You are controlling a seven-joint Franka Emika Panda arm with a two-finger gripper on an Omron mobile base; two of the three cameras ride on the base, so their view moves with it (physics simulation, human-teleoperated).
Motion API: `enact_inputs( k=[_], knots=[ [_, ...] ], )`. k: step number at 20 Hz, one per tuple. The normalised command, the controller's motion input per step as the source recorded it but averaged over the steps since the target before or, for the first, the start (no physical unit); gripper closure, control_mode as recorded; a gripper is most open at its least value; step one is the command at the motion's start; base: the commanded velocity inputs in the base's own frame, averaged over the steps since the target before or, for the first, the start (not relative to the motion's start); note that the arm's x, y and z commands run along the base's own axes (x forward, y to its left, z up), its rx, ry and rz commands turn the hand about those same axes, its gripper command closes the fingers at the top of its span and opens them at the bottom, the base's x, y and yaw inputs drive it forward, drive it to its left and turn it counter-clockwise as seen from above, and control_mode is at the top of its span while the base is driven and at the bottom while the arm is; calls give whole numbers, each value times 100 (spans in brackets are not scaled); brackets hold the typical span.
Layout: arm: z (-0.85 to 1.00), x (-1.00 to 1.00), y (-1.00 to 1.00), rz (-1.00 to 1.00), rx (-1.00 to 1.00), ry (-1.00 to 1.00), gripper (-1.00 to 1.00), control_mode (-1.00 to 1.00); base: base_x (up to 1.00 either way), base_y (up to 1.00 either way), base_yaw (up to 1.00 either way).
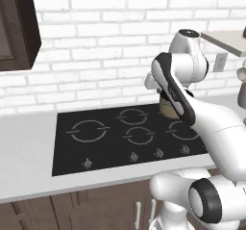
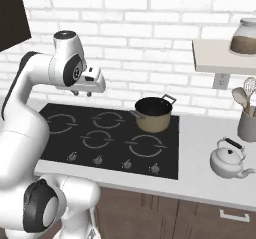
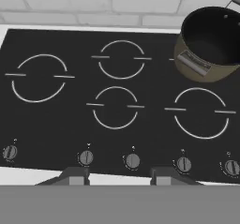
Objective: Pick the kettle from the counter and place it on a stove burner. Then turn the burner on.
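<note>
Blocking much of the left base view, the white arm covers the right end of the stove and most of the tan pot, and the kettle cannot be made out there. From the right base view the gripper hangs high over the back left part of the cooktop, but its fingers are too small to read from that side. In the hand view the two dark fingertips rise at the bottom edge with a wide gap between them and nothing in it, so the jaws stand apart and empty. The kettle sits upright on the counter, on the bare stretch to the right of the cooktop, well apart from the gripper and lower than it, with the pot and the whole right half of the cooktop between them. A grey utensil holder stands just behind the kettle, near the wall, and a shelf with a jar juts out above that corner. The stove burner, the widest ring, lies bare in front of the pot, close to the row of knobs along the front edge. The pot's rim and one handle are cut off at the top right of the hand view.
</note>
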Motion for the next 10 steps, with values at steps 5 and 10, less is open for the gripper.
enact_inputs(
  k=[5, 10],
  knots=[
    [0, -3, -8, 0, 0, -1, -100, -100, 0, 0, 0],
    [0, -47, -81, -7, 0, -6, -100, -100, 0, 0, 0]
  ],
)
